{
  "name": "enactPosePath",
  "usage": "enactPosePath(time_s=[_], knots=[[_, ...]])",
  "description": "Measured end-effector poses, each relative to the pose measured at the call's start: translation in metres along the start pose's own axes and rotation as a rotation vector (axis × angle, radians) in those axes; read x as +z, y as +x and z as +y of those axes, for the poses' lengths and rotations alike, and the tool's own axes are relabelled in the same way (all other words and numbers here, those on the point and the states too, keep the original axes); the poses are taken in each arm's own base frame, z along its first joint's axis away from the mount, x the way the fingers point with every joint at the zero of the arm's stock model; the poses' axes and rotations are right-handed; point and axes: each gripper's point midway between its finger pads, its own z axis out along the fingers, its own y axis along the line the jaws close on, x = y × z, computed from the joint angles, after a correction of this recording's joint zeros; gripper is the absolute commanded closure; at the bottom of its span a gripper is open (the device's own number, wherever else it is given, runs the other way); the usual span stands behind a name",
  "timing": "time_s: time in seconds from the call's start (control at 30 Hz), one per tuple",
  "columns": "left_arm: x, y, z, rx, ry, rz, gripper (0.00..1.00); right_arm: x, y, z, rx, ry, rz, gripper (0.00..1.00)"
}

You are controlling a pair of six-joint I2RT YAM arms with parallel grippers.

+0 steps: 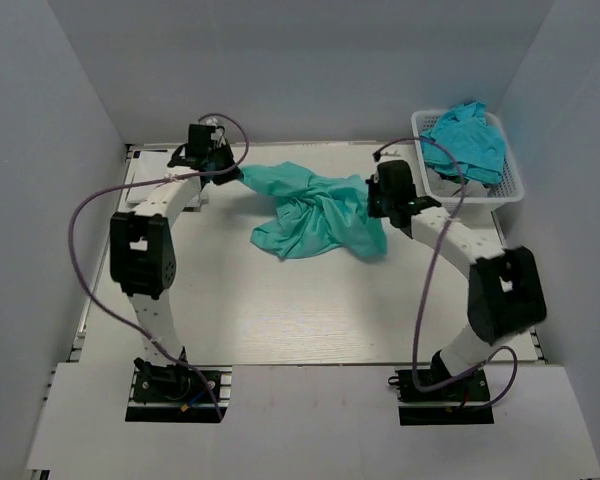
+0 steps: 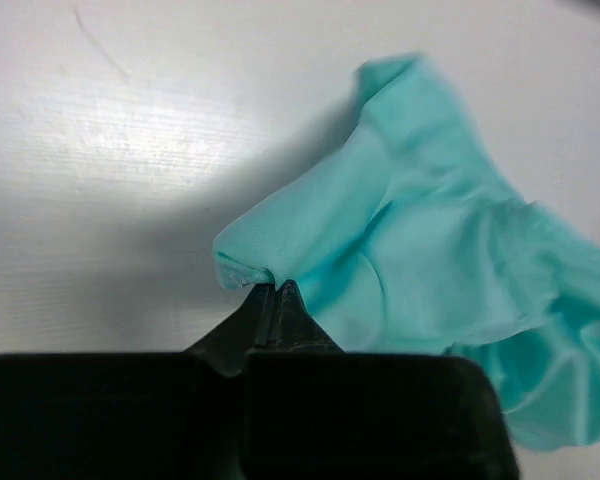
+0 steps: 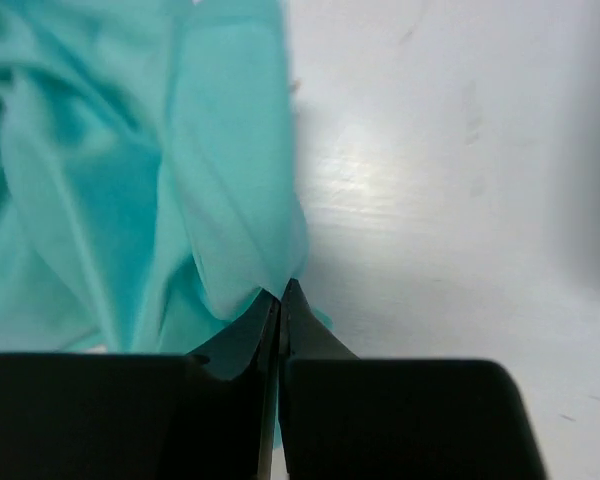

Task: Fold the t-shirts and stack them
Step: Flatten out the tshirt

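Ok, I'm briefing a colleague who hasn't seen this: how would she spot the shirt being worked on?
Look at the white table, between the two arms: a crumpled teal t-shirt lies there. Unlike the teal shirts heaped in the white basket at the far right corner, it is out on the tabletop, with the left hand and right hand each pinching an edge.

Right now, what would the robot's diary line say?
left hand: shut on teal t-shirt edge | right hand: shut on other edge | state: crumpled on table | basket: teal shirts inside
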Motion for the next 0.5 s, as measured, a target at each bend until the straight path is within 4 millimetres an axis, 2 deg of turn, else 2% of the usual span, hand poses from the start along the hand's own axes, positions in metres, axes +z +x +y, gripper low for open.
enactPosePath(time_s=[0.03,0.1,0.2,0.3,0.43,0.5], knots=[[-0.023,-0.014,-0.009,0.009,0.011,-0.050,1.00,-0.025,-0.023,-0.003,0.008,0.009,-0.078,1.00],[-0.069,-0.038,-0.026,0.026,0.038,-0.157,1.00,-0.066,-0.056,-0.014,0.030,0.048,-0.201,1.00],[-0.160,-0.074,-0.055,0.052,0.094,-0.361,1.00,-0.133,-0.093,-0.032,0.067,0.103,-0.375,1.00],[-0.247,-0.096,-0.077,0.072,0.157,-0.553,1.00,-0.191,-0.109,-0.047,0.100,0.140,-0.495,1.00],[-0.353,-0.098,-0.096,0.092,0.236,-0.755,1.00,-0.253,-0.115,-0.055,0.126,0.127,-0.613,1.00],[-0.394,-0.094,-0.102,0.101,0.272,-0.828,1.00,-0.281,-0.117,-0.054,0.130,0.096,-0.670,1.00]])
